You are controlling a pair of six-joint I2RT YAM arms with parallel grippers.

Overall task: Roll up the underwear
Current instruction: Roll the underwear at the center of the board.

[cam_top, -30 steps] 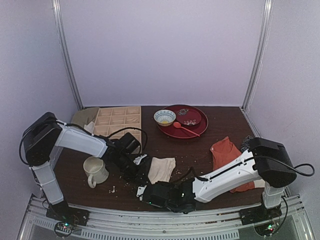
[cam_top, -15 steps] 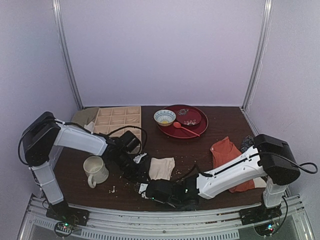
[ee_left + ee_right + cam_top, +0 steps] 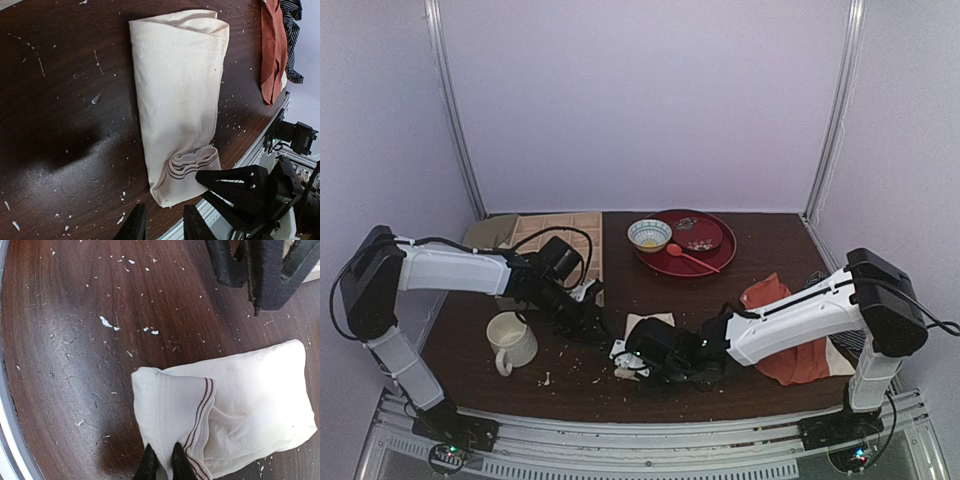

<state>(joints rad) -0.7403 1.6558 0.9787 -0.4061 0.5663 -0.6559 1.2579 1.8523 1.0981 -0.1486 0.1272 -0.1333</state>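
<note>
The underwear (image 3: 175,100) is lying on the table (image 3: 60,100) as a long folded strip, between the two arms near the front edge, with its striped waistband end (image 3: 200,410) turned over on itself. The right gripper (image 3: 162,452) is sitting at that end with its fingers pressed close, and it is looking as though it is pinching the folded edge of the cloth. The left gripper (image 3: 164,220) is hanging just beside the same end, fingers slightly parted and holding nothing.

Judging by this, the roll is only just starting: one small turn is showing and most of the strip is lying flat. To do it well, the right gripper should be carrying the pinched end over and along the strip's length, keeping low so the turn is staying tight, and travelling straight so the roll is not skewing to one side. The left gripper could be pressing on the flat part of the strip to stop it sliding on the table. The cloth is soft and likely to spring open, so a loose grip or too high a lift is risking an unravelled turn
</note>
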